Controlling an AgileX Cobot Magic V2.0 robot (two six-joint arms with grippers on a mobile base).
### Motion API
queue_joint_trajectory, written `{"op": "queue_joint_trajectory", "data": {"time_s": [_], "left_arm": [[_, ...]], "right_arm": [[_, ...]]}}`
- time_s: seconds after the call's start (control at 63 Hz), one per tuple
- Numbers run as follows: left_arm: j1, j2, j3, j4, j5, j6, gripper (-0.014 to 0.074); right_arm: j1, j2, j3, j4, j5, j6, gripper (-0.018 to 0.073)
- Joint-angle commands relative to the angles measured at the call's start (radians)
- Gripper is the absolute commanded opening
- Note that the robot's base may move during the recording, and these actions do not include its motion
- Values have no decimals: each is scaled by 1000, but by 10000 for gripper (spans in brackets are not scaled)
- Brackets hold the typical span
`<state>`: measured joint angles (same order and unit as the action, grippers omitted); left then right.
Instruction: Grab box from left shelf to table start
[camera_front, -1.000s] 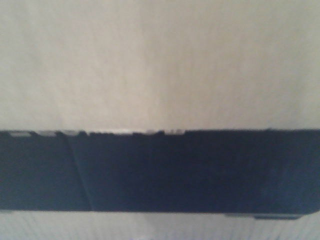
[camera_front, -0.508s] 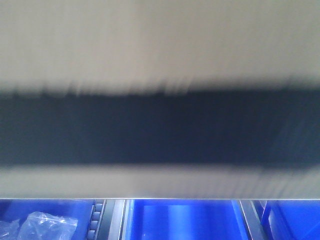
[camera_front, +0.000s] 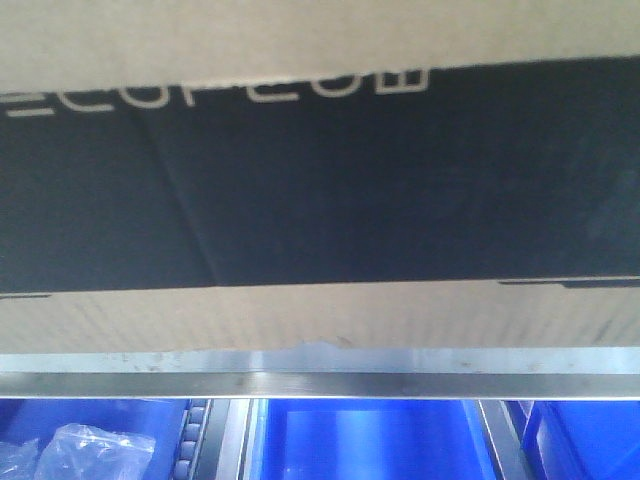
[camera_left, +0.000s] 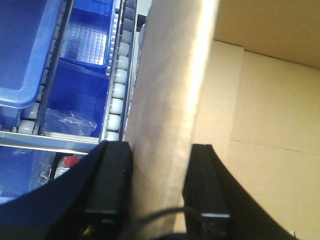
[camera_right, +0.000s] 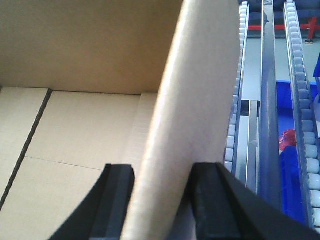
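Pale "ECOFLOW" lettering stood on the black panel of the box (camera_front: 330, 180), toward eleven o'clock, with the letter tops faded into the cardboard.

Box (camera_front: 320, 320) is plain tan-brown corrugated with fine ribbing. Wide black panel (camera_front: 400, 180) carries pale cream lettering (camera_front: 250, 95). Shelf rail (camera_front: 320, 385) is brushed silver. Bins (camera_front: 370, 445) are saturated blue. Left gripper (camera_left: 160, 150) has black fingers with tan card between them. Outboard of it are white-grey rollers (camera_left: 116, 90) and a blue grid-patterned bin floor (camera_left: 90, 42). Right gripper (camera_right: 162, 172) is black too. Beside it are pale rollers and a red patch (camera_right: 289, 140).
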<state>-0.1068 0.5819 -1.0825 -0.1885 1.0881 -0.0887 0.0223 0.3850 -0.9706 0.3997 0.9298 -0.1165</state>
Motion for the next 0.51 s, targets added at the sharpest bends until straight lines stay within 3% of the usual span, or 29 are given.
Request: {"op": "queue_joint_trajectory", "data": {"time_s": [0.0, 0.492], "left_arm": [[-24, -7, -41, -310, -76, 73, -12], [-24, -7, -41, -312, -76, 73, -12]], "right_arm": [[4, 17, -32, 158, -136, -14, 56], [4, 17, -32, 158, -134, -14, 56]]}}
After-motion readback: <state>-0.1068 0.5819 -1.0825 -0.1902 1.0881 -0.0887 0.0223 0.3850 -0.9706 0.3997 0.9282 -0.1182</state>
